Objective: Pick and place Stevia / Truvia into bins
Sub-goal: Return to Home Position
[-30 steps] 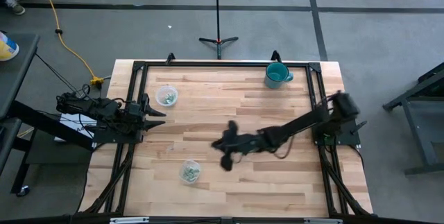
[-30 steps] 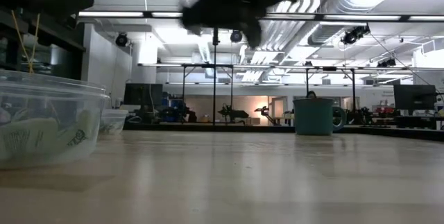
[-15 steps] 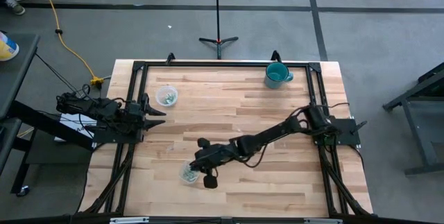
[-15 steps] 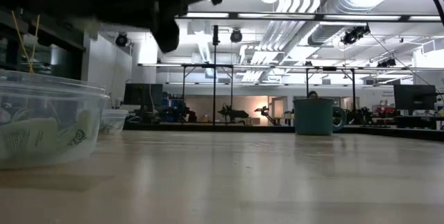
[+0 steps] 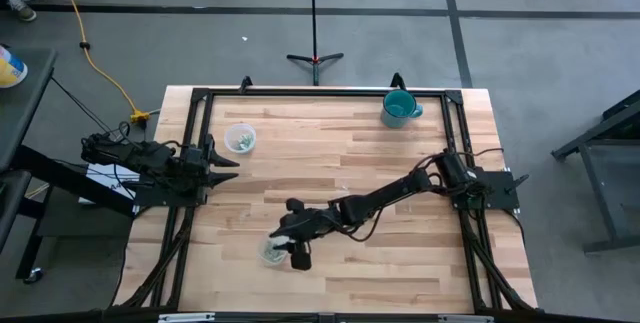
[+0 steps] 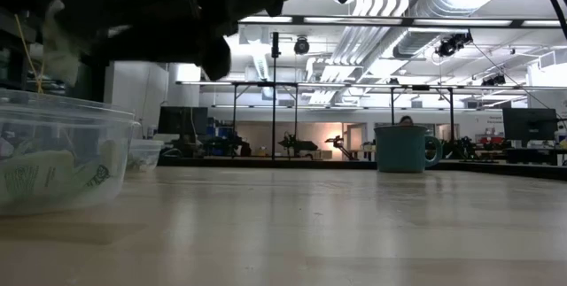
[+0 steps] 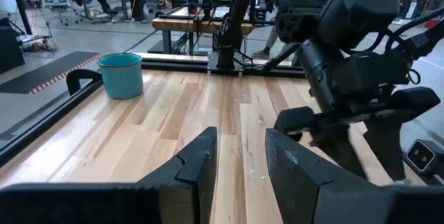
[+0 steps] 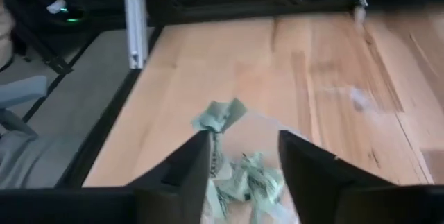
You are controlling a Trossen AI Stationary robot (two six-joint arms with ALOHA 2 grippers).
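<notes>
From above, the right gripper (image 5: 290, 243) has swung from mid-board to over the near cup (image 5: 268, 255); the left gripper (image 5: 222, 160) waits at the left side, slightly open. The right wrist view shows fingers (image 8: 177, 172) spread and a packet (image 8: 218, 115) loose just above the cup's pile, so this looks like another drop, not a retreat.

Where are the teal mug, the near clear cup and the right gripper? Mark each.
teal mug (image 5: 398, 110): high view, its open top.
near clear cup (image 6: 62, 158): low view, its see-through wall.
right gripper (image 8: 243, 136): right wrist view, between its fingertips.
</notes>
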